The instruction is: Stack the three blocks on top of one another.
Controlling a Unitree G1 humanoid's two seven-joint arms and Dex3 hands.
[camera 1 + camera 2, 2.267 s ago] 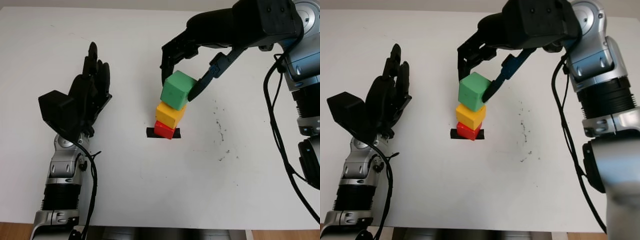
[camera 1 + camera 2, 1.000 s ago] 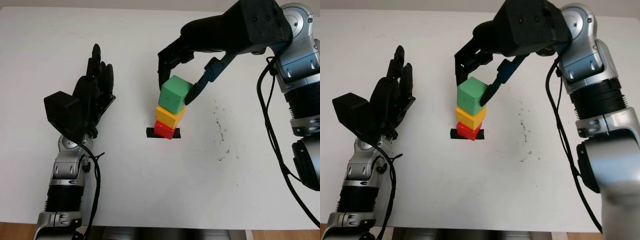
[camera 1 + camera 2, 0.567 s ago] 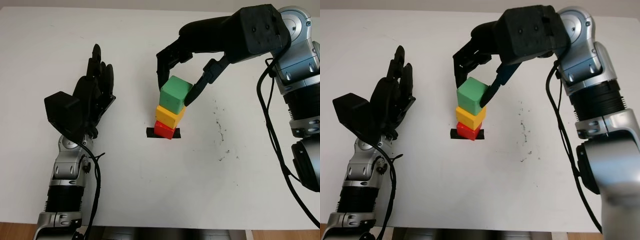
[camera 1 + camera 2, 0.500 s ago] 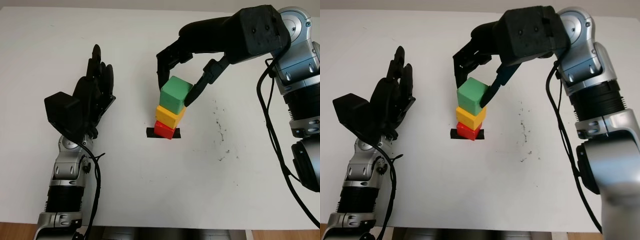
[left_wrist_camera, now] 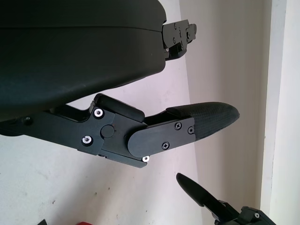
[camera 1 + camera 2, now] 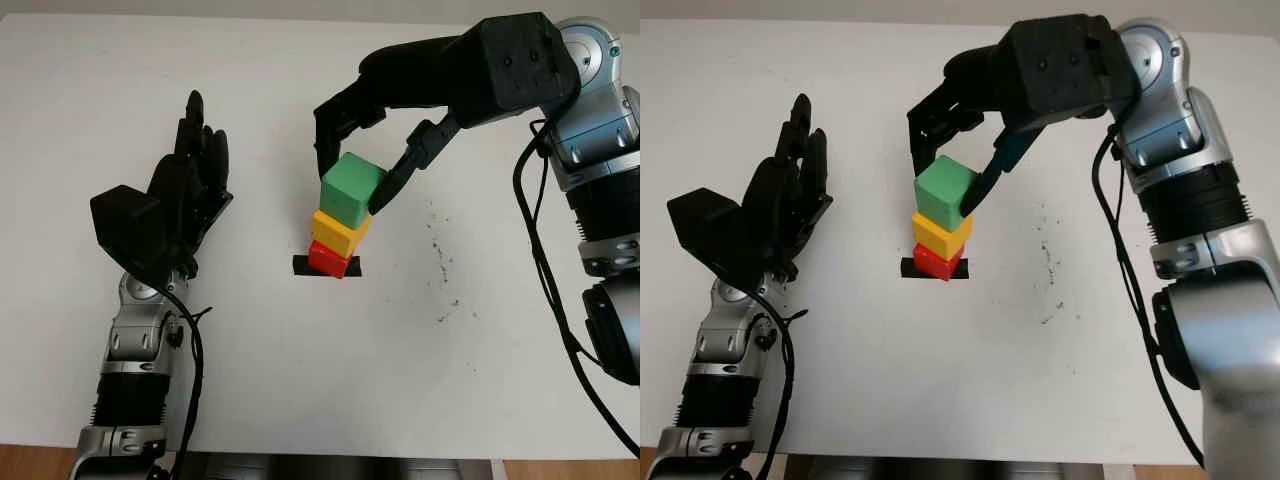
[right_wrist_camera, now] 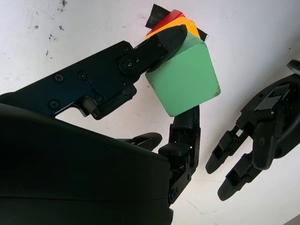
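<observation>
1. Right now the green block [image 6: 352, 188] sits on top of the yellow block [image 6: 339, 232], which sits on the red block [image 6: 327, 259]; all three form one stack.
2. Under the red block lies a strip of black tape [image 6: 302, 266] on the white table [image 6: 330, 380].
3. Turned a little against the yellow block below it, the green block overhangs that block's edges.
4. Above the stack hangs the right hand [image 6: 355, 165], with fingers on both sides of the green block.
5. One finger [image 7: 161, 44] presses its tip on the green block's edge in the right wrist view, and another finger [image 7: 187, 123] meets the opposite face, so the hand is clamped on the green block.
6. Well to the left of the stack, the left hand [image 6: 170, 210] is raised above the table, open and holding nothing.
7. To the right of the stack, dark specks [image 6: 440, 262] mark the table.
</observation>
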